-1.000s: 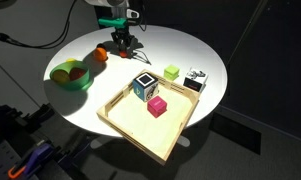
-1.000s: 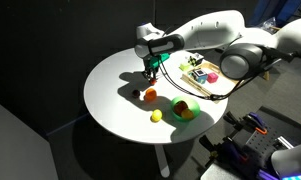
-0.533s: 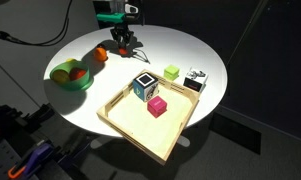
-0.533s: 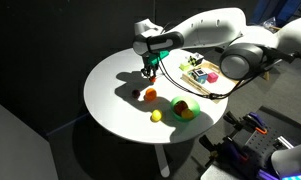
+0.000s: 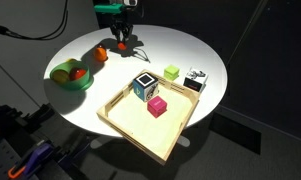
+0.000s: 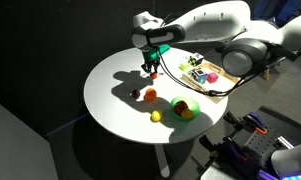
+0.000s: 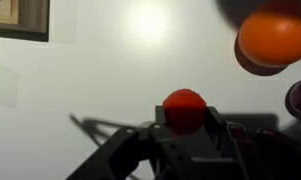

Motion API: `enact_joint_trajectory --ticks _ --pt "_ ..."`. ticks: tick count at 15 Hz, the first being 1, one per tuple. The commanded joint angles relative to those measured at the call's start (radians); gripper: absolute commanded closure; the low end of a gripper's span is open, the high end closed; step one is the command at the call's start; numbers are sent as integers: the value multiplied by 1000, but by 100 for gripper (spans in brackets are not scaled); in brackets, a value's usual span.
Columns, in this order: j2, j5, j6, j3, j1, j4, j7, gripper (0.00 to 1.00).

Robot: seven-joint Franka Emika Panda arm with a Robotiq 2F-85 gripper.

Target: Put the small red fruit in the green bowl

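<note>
In the wrist view my gripper (image 7: 184, 120) is shut on the small red fruit (image 7: 184, 101), which sits between the fingertips above the white table. In both exterior views the gripper (image 5: 121, 40) (image 6: 148, 70) hangs just above the far part of the round table. The green bowl (image 5: 62, 83) (image 6: 193, 104) stands near the table's edge, apart from the gripper, with fruit in it. A larger orange fruit (image 5: 100, 54) (image 6: 150, 94) (image 7: 275, 38) lies on the table between gripper and bowl.
A square wooden tray (image 5: 123, 128) holds a pink cube (image 5: 156, 106) and a patterned cube (image 5: 143, 84). A green block (image 5: 171, 72) and a black-and-white box (image 5: 195, 79) lie beside it. A yellow fruit (image 6: 156, 116) lies by the bowl. A dark red fruit (image 7: 300, 97) lies next to the orange one.
The gripper has risen a little from the table with the red fruit held in it. Nothing else has moved.
</note>
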Motion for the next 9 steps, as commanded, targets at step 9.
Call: enact_joint_trajectory --ticks 9 --pt "-107 -7 -27 -8 14 -72 17 81"
